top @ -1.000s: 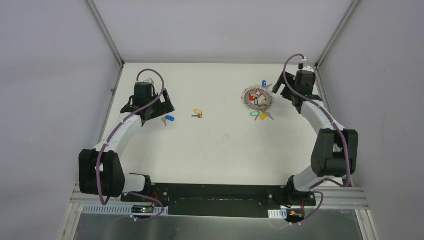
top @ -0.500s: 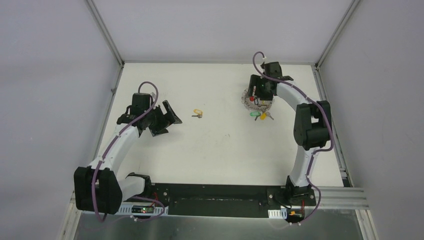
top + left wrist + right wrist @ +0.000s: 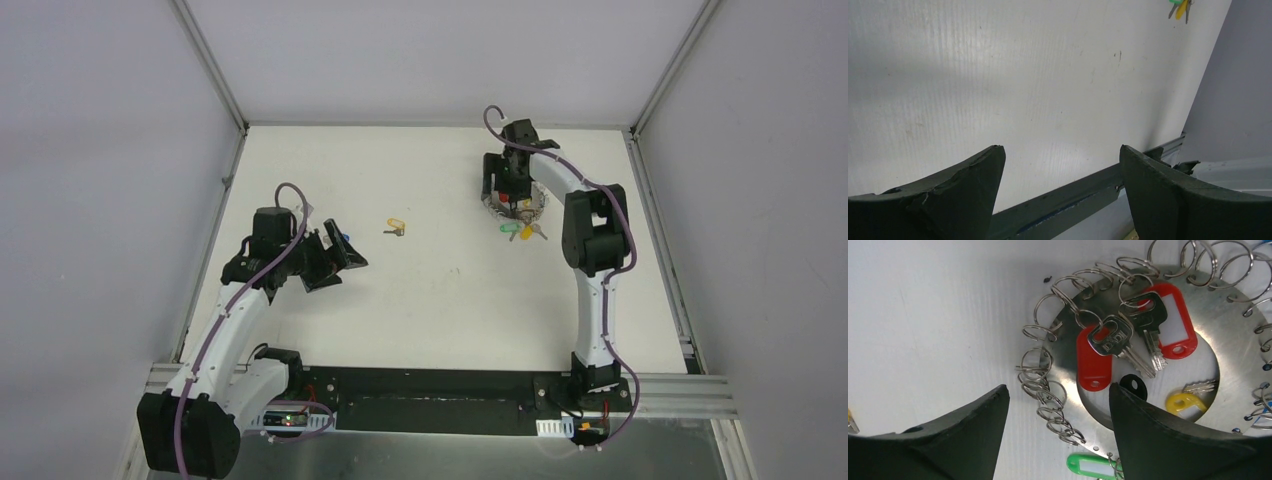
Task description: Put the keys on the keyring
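The keyring point(image 3: 1070, 347) is a flat silvery metal ring edged with several small split rings. It carries keys with red tags point(image 3: 1093, 365), a yellow tag point(image 3: 1185, 404), a green tag point(image 3: 1088, 465) and a black tag. In the top view the keyring point(image 3: 538, 205) lies at the back right, mostly under my right gripper point(image 3: 512, 195). My right gripper point(image 3: 1058, 387) is open, its jaws straddling the ring's left edge. A loose yellow-tagged key point(image 3: 396, 227) lies mid-table. A blue-tagged key point(image 3: 344, 239) peeks out beside my left gripper point(image 3: 342, 268). My left gripper point(image 3: 1059, 150) is open and empty.
The white table point(image 3: 450, 300) is walled by grey panels at the back and both sides. The dark front rail point(image 3: 1073, 197) shows just past my left fingers. Green and yellow tags point(image 3: 518, 231) stick out at the keyring's near side.
My right arm swung left from the back-right corner to over the keyring. My left arm drew back toward the near edge and turned right. The keys have not moved.
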### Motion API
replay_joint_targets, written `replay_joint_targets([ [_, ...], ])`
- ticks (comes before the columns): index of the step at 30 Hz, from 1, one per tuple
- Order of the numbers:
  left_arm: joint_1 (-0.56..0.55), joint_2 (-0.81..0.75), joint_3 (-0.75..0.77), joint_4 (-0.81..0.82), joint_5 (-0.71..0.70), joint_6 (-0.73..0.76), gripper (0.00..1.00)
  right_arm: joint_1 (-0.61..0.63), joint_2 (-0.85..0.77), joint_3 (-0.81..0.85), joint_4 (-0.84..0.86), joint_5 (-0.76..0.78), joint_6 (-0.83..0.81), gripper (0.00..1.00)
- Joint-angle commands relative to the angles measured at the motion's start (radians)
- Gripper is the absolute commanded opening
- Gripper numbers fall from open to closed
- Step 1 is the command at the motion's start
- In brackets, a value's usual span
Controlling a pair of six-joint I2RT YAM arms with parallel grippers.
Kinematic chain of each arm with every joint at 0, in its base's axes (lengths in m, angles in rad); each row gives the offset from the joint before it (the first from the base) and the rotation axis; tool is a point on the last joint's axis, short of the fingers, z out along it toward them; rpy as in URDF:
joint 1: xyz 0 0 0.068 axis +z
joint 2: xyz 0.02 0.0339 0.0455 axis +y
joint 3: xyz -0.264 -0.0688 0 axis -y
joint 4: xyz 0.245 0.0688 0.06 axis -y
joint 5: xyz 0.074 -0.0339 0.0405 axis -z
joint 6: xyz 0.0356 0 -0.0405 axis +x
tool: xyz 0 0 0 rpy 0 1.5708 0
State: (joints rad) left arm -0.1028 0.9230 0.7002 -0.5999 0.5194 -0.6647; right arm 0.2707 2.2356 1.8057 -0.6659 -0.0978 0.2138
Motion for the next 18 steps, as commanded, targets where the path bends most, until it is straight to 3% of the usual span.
replay_joint_targets([
  [1,0.005,-0.045,-0.02,-0.031,0.043,0.001,0.87,0.019,0.005,0.042,-0.069,-0.021,-0.036,0.76],
  [7,0.006,-0.046,-0.003,-0.046,0.044,0.014,0.88,0.046,-0.048,-0.044,-0.089,-0.133,-0.033,0.77],
  [10,0.005,-0.042,0.021,-0.056,0.037,0.029,0.93,0.063,-0.1,-0.12,-0.088,-0.224,-0.008,0.77],
  [12,0.005,-0.034,0.047,-0.08,0.013,0.034,0.99,0.079,-0.146,-0.194,-0.057,-0.307,0.018,0.77],
  [18,0.006,0.003,0.118,-0.119,-0.007,0.061,0.99,0.206,-0.312,-0.468,0.135,-0.502,0.185,0.78],
])
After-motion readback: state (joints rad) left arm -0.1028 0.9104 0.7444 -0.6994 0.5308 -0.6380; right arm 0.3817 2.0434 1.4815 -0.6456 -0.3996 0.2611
